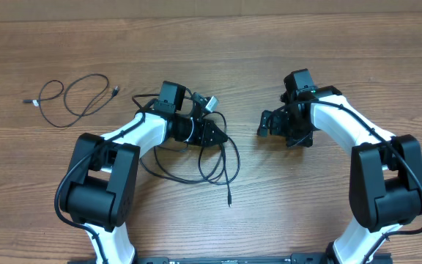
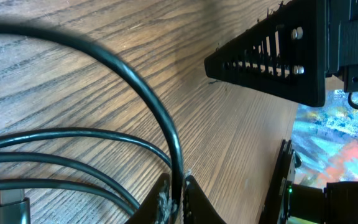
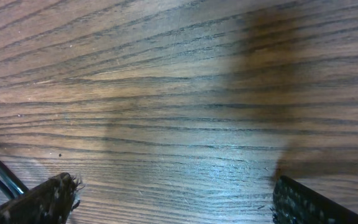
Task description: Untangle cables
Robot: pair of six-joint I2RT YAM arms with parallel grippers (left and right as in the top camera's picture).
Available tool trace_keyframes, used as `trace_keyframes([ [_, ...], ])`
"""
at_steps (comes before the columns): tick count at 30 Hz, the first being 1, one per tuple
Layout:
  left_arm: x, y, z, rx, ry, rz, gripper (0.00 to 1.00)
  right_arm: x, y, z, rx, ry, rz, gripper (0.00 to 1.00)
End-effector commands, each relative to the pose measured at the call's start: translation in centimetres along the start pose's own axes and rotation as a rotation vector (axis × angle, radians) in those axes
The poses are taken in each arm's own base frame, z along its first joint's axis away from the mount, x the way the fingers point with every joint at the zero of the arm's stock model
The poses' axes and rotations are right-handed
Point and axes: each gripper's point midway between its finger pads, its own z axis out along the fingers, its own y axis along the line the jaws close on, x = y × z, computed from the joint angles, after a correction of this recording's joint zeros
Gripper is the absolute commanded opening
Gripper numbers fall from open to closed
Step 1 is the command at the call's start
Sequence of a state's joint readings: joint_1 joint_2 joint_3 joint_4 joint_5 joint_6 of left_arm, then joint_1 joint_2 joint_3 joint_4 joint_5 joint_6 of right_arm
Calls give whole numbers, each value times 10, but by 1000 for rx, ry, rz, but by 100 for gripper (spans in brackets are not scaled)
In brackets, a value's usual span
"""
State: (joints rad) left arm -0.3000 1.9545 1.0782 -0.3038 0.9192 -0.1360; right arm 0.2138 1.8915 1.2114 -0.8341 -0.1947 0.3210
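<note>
the bench (image 1: 218, 44) is a wood-grain surface that fills the overhead view. the left arm (image 1: 134, 136) reaches in from its base at 7 o'clock. the right arm (image 1: 343, 121) reaches in from 5 o'clock. the two wrists face each other near the centre, with a bare strip of wood between them.

the cable bundle (image 1: 196, 165) lies on the bench at 6 o'clock of the left wrist, partly under it, as loose overlapping loops. we see the left jaws together, clamped on one strand of this bundle. in the left wrist view the held strand (image 2: 148, 99) rises from between the jaw tips, arcs over and runs off toward 9 o'clock. three more strands lie flat on the wood beside it.

the second cable (image 1: 72, 99) lies toward 10 o'clock of the bench in two loose loops, well apart from the bundle and from both arms.

the right jaws stand wide apart and hold nothing. in the right wrist view their fingertips (image 3: 55, 196) sit at the lower corners over bare wood, and a short piece of black cable shows at the 8 o'clock edge.

one bundle strand trails toward 6 o'clock and ends in a small plug (image 1: 229, 203). a pale plug (image 1: 210, 103) sits at 12 o'clock of the left wrist.
</note>
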Motion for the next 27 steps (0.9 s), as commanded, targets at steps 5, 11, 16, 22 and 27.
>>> trace_keyframes([
  [5,11,7,14,1,36,-42,12,-6,2,-5,-1,-22,2,100],
  [11,12,7,16,-5,38,-35,21,-6,2,-5,-1,-22,2,100],
  [16,14,10,19,-7,45,-60,23,-6,2,-5,-1,-22,2,100],
  [22,14,10,19,-6,46,-59,30,-6,2,-5,-1,-22,2,100],
  [27,17,6,22,1,56,-53,33,-6,2,-5,-1,-22,2,100],
])
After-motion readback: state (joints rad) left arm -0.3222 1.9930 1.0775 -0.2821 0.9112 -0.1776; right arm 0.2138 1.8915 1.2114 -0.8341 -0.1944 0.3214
